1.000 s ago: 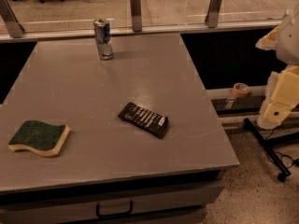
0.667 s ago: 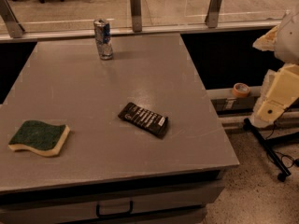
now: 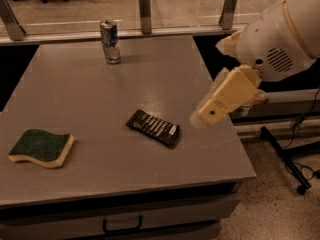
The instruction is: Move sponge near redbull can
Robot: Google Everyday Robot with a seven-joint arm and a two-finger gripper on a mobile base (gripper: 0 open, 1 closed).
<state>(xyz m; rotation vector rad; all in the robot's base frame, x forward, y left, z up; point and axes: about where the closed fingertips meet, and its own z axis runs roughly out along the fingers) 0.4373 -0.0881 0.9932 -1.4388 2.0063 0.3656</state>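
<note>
The sponge (image 3: 41, 147), dark green top on pale yellow foam, lies flat near the front left of the grey table (image 3: 150, 79). The redbull can (image 3: 110, 41), silver with blue panels, stands upright at the table's far edge, left of centre. My gripper (image 3: 207, 115) is a cream-coloured piece on the white arm (image 3: 274, 39), hanging over the table's right side, right of the black packet. It is far from both the sponge and the can and holds nothing.
A flat black snack packet (image 3: 153, 128) lies in the middle front of the table. Metal posts (image 3: 144, 5) and a glass barrier run behind the table. A drawer handle (image 3: 122, 226) sits under the front edge. A black stand (image 3: 285, 156) is on the floor at right.
The arm has swung in from the right edge and now reaches over the table's right side. The sponge, can and packet have not moved.
</note>
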